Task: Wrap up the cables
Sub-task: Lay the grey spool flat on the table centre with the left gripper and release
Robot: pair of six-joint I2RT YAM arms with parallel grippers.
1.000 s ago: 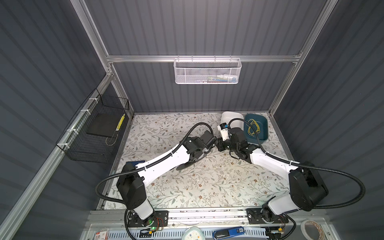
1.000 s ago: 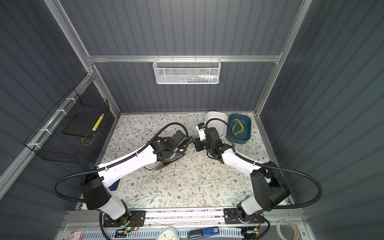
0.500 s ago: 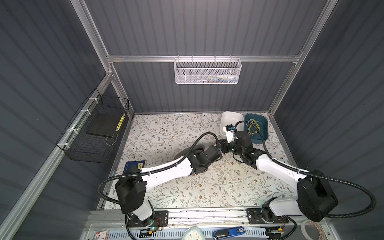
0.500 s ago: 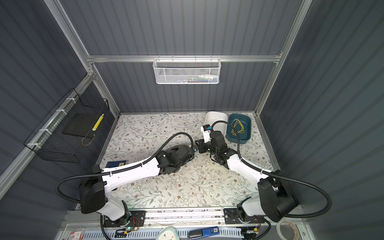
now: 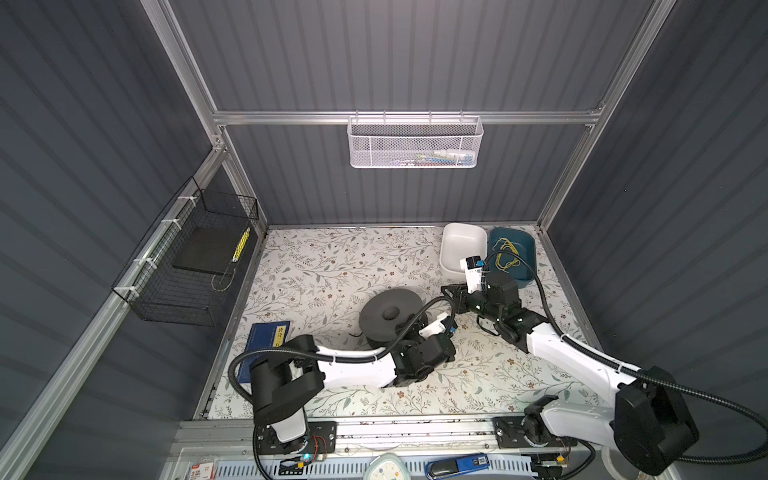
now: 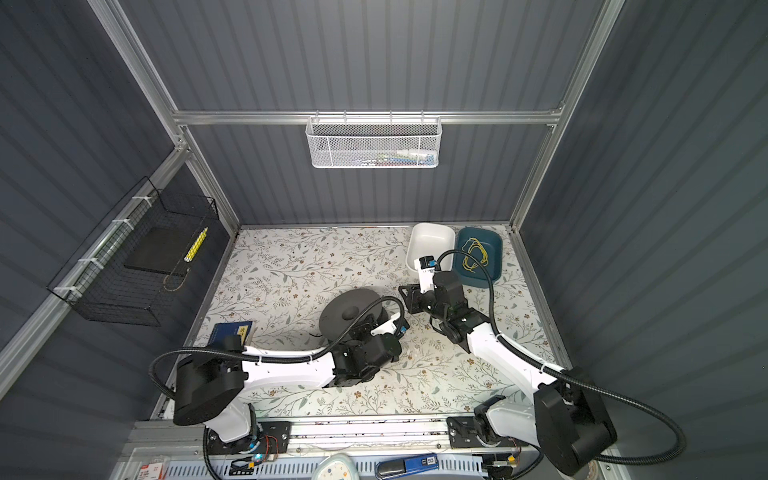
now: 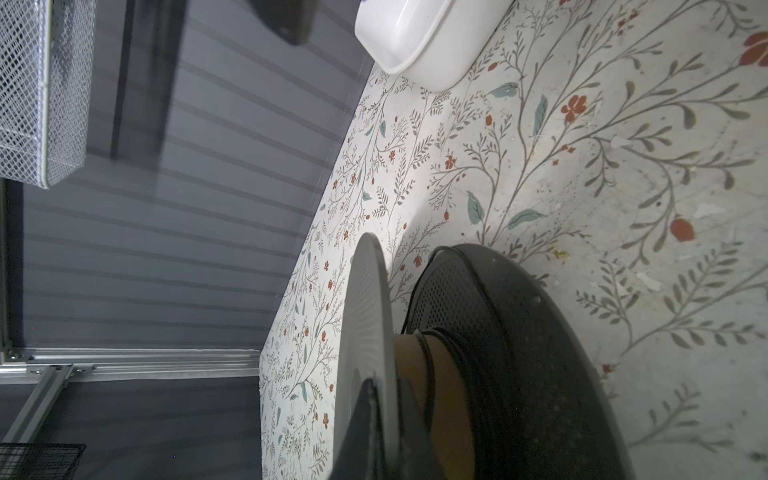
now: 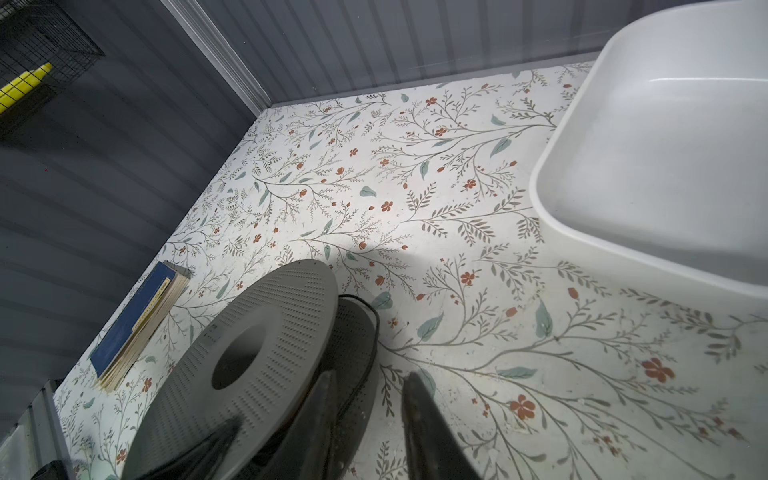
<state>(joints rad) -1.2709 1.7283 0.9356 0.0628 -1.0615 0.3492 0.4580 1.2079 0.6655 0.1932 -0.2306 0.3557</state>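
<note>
Winding step, apparently late. Most of the black cable point(image 7: 459, 374) lay coiled on the brown core of the grey spool point(image 5: 388, 309), mid-table. One slack loop bulged past the lower flange on the far side. At the spool's near-right rim the left gripper point(image 7: 384, 382) was clamped on the upper flange. Just right of the spool the right gripper point(image 8: 370, 376) had its jaws apart and held nothing. Next move, as judged: catch that loop, draw it snug between the flanges, and keep the spool steadied.
</note>
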